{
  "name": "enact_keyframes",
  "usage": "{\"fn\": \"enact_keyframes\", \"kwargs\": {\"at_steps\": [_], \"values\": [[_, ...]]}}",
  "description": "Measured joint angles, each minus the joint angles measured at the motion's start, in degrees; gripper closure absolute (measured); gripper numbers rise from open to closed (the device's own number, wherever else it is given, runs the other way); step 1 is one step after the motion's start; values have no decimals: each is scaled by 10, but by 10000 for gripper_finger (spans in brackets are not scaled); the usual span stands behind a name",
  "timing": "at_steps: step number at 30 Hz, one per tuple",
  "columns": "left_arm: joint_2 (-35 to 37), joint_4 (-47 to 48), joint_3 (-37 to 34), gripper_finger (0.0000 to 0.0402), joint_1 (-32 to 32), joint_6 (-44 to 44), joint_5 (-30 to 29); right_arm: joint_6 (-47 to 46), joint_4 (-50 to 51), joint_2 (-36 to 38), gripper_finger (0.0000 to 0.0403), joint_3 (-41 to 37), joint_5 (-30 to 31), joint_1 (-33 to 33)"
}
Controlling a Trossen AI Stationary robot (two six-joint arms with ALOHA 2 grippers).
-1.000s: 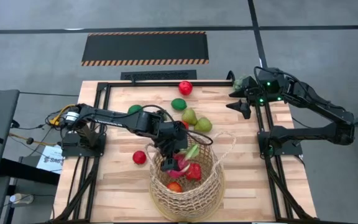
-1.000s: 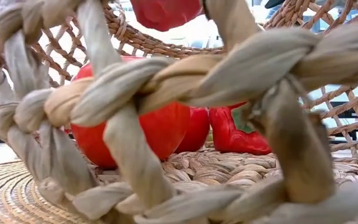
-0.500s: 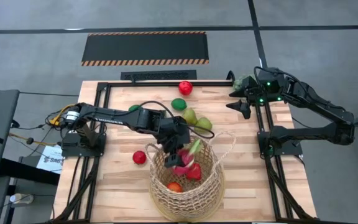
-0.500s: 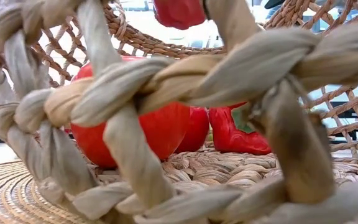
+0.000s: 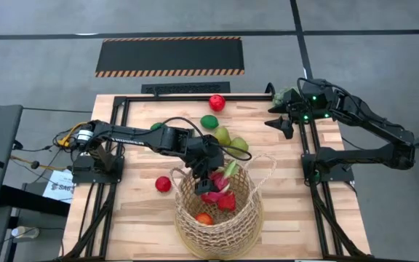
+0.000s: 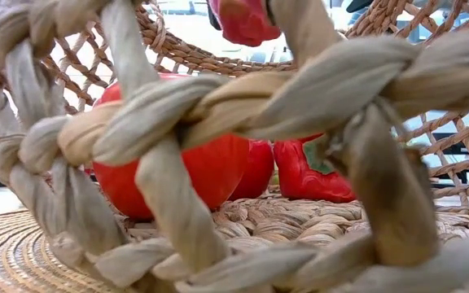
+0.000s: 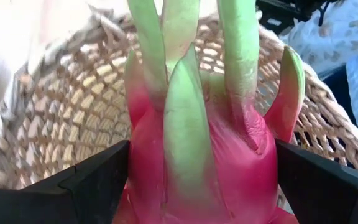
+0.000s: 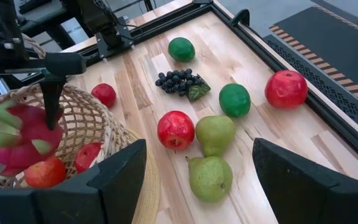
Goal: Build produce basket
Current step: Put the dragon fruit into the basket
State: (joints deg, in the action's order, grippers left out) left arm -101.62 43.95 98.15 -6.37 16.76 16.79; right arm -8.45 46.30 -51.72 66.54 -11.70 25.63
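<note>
My left gripper (image 5: pixel 214 175) hangs over the wicker basket (image 5: pixel 247 218), shut on a pink dragon fruit (image 7: pixel 197 155) with green scales. In the right wrist view the dragon fruit (image 8: pixel 17 134) is above the basket's inside. Red fruits (image 5: pixel 228 201) lie on the basket floor; the low view shows a tomato (image 6: pixel 186 171) there through the weave. On the table lie a red apple (image 8: pixel 286 89), two limes (image 8: pixel 234 99), a grape bunch (image 8: pixel 179 82), two pears (image 8: pixel 215 134) and more red fruit. My right gripper (image 5: pixel 282 120) waits open at the table's far right. My left gripper pinches the dragon fruit's pink body (image 7: pixel 148 168) between its two fingers (image 7: pixel 98 186), one on each side. The fingers come from above, pointing down. The fruit is lifted clear, over the fruits in the basket, its green scales pointing away from the wrist.
A small red fruit (image 5: pixel 164 183) lies on the table left of the basket. A pale green spiky ball (image 5: pixel 281 96) sits by the right arm's wrist. The black frame rails (image 5: pixel 311 167) run along the table's sides. The basket's loop handle (image 5: pixel 268 164) stands at its right rim.
My left gripper has carried the dragon fruit from above the basket's left rim toward the table's right, over the basket's middle, and stayed shut on it. In the low view the fruit has slid rightward and come slightly lower.
</note>
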Motion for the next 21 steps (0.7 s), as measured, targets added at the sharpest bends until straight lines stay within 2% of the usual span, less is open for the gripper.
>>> {"fn": "enact_keyframes", "kwargs": {"at_steps": [10, 13, 18, 21], "values": [[0, -10, 0, 42, 0, -11, -25, 1, 0, 0, 92, 0, 0, 0], [-3, -8, 1, 38, 1, 6, -5, 1, 0, 0, 92, 0, 0, 0], [-12, -6, 1, 6, 2, 19, 23, 10, 0, 0, 92, 0, 0, 0], [-15, -1, 0, 11, 4, 21, 38, 10, 0, 0, 92, -5, 0, 0]]}}
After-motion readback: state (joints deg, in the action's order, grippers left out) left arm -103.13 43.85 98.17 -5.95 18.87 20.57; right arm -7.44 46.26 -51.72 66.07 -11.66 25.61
